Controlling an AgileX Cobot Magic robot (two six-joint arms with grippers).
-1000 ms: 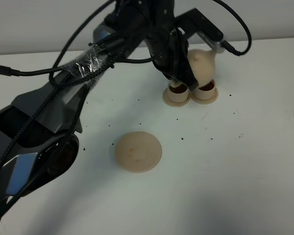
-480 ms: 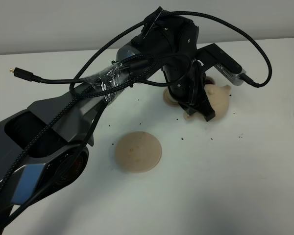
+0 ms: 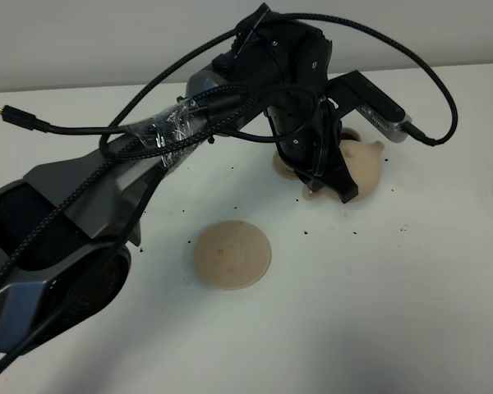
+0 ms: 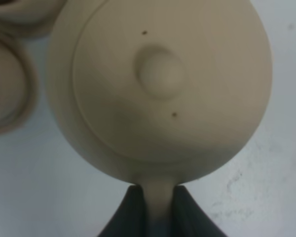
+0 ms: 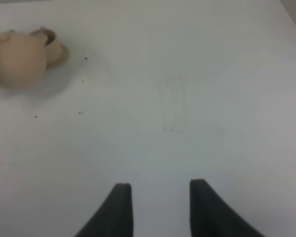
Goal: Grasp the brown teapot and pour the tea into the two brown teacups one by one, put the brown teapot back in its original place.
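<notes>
Teapot gripped beside the cups

Nearest, the flat saucer plate (image 3: 232,254) lies bare on the white worktop (image 3: 378,287). Farther back, the left gripper (image 4: 158,207) pinches the brown teapot (image 4: 160,84) by its handle, just beside the two brown teacups (image 4: 7,84). The right gripper (image 5: 160,207) hangs apart, its jaws spread over bare worktop.
</notes>
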